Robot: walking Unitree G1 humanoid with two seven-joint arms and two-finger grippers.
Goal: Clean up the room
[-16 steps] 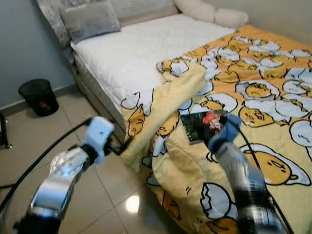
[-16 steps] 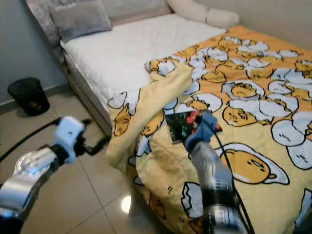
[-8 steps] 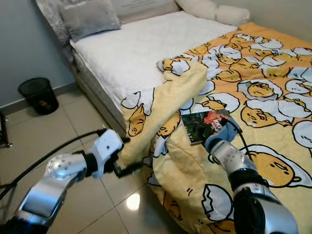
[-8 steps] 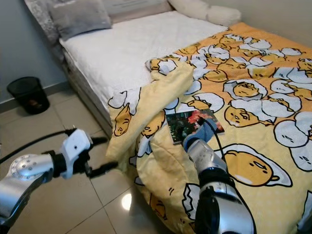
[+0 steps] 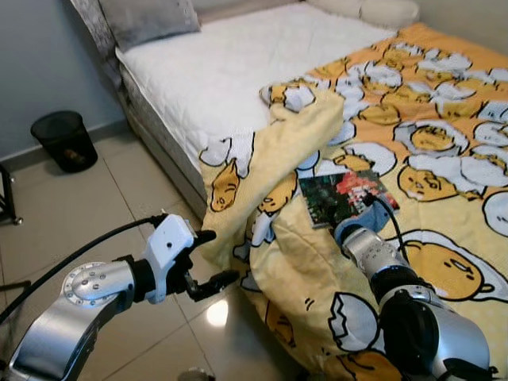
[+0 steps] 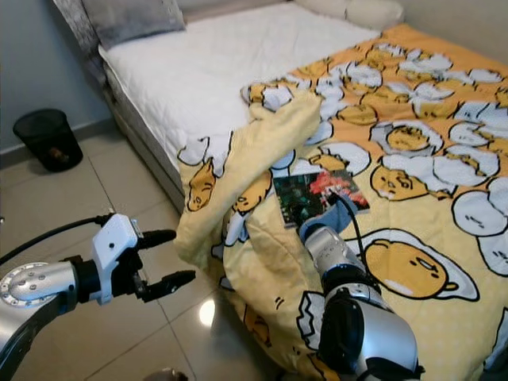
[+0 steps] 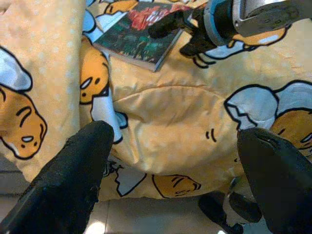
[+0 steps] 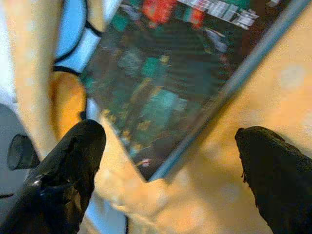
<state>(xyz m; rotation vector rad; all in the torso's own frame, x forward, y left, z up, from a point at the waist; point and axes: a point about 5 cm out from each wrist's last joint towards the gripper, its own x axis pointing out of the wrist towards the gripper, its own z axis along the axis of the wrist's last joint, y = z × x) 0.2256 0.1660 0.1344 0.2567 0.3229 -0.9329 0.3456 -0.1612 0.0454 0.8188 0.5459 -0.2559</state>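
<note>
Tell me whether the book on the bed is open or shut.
Shut. The book lies flat on the yellow blanket with its dark cover facing up, no pages showing.

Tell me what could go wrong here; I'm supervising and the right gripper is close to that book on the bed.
1. The book lies flat on the soft, rumpled blanket. The open right gripper may push it along or pinch fabric rather than grip it.
2. The book sits near the folded blanket edge that hangs toward the tiled floor, so a nudge could slide it off.
3. The open left gripper hovers by the hanging blanket and could snag it.
</note>
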